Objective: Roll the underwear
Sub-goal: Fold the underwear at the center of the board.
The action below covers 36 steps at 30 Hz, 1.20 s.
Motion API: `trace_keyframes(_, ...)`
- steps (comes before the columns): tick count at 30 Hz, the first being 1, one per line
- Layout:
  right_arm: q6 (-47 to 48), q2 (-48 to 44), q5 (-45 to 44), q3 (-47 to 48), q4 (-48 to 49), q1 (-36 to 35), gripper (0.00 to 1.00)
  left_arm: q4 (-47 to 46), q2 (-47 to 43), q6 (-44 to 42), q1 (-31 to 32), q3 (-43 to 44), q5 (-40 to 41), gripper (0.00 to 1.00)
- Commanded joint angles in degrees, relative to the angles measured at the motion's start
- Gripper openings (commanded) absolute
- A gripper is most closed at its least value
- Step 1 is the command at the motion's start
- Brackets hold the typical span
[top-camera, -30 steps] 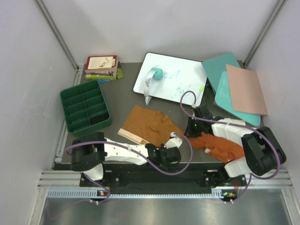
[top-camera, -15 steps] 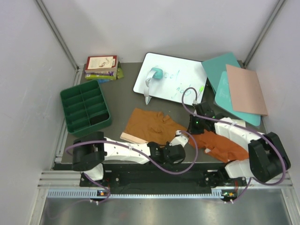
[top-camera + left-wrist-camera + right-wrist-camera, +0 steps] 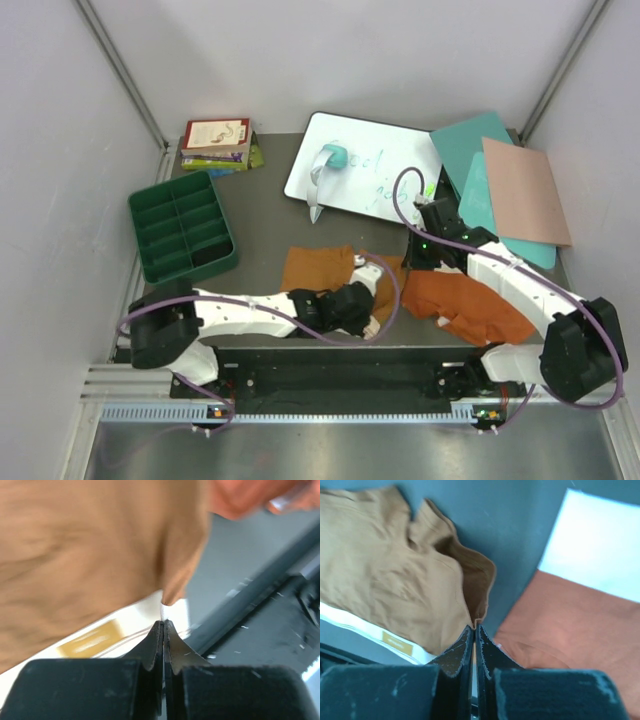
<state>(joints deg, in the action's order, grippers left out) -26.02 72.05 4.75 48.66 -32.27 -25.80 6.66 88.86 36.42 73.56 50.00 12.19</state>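
Near the front edge of the dark table (image 3: 260, 205), the mustard-tan cloth brief (image 3: 318, 268) lies bunched between the two arms. The left gripper (image 3: 163, 625) has its jaws pressed together on a corner of the brief's cream waistband. The right gripper (image 3: 474, 627) is pinched tight on a folded edge of the same brief. A purple cable (image 3: 395, 285) loops over the cloth. Just to the right, the rust-orange cloth brief (image 3: 468, 305) sprawls with its white waistband, partly under the right arm. Behind are a white rectangular whiteboard (image 3: 370, 140) carrying a teal eraser (image 3: 335, 156), and teal flat boards (image 3: 462, 140) under a pink flat board (image 3: 522, 190). A green compartment tray (image 3: 165, 225) sits at the left, with stacked books (image 3: 215, 140) behind it.
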Motion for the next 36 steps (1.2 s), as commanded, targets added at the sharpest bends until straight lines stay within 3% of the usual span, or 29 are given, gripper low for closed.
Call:
trace_keyframes(1,0.18,3.17,2.62,6.43,2.91,-2.14,0.0,-3.23,-9.56,3.65,-5.08,-7.09,-0.67,0.0)
trace_keyframes(9,-2.01,12.66,3.69,16.18,6.87,-8.64,0.0,-0.69,-21.43,6.73,-10.19,-16.68,-0.41,0.0)
trace_keyframes(20,-3.68,26.64,3.6,28.14,9.42,-15.42,0.0,8.54,-33.48,13.67,-11.77,-25.03,8.37,0.0)
trace_keyframes(27,-4.04,32.27,4.3,34.11,10.3,-17.17,0.0,13.64,-41.47,15.96,-12.12,-27.93,12.59,0.0)
trace_keyframes(36,-4.21,37.72,5.18,40.01,10.12,-18.93,0.0,20.32,-44.91,18.06,-12.56,-27.85,16.82,0.0)
